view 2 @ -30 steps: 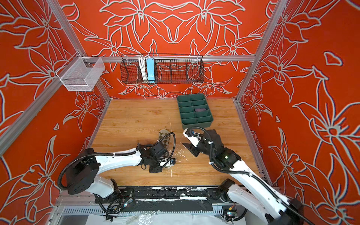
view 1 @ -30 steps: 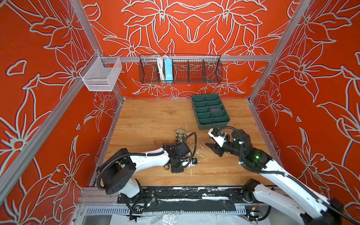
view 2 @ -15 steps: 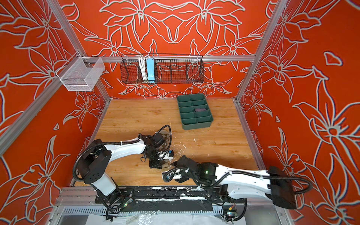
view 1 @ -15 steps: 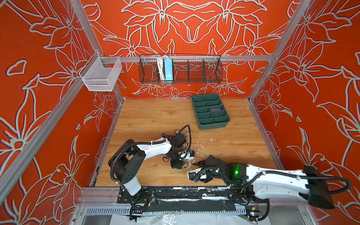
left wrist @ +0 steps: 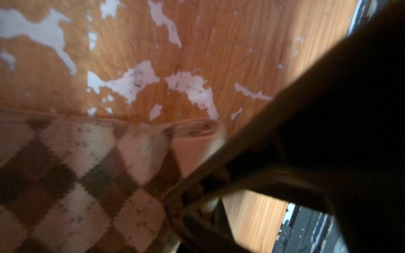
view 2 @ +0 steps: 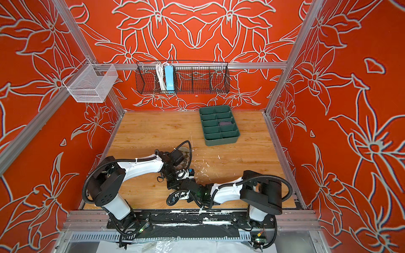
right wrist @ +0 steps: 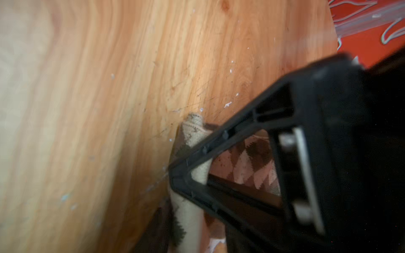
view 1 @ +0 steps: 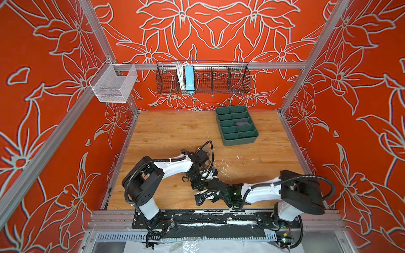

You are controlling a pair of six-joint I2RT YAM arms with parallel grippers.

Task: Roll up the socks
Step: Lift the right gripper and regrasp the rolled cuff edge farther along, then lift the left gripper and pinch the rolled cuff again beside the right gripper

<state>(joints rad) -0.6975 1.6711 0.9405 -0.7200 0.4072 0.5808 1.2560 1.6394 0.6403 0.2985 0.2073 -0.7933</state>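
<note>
Working the rig remotely, I see both arms meet low over the near middle of the wooden table [view 1: 164,135], at the beige argyle sock [left wrist: 76,175], which lies flat there with one edge curled into a small roll. My left gripper [view 1: 198,186] is pressed together beside the sock; whether it pinches cloth I cannot tell. My right gripper [view 1: 210,181] lays one finger [right wrist: 230,135] across the rolled end; its spread I cannot tell. The purple sock [view 1: 242,123] sits in a compartment of the green tray [view 1: 240,142], far right.
</note>
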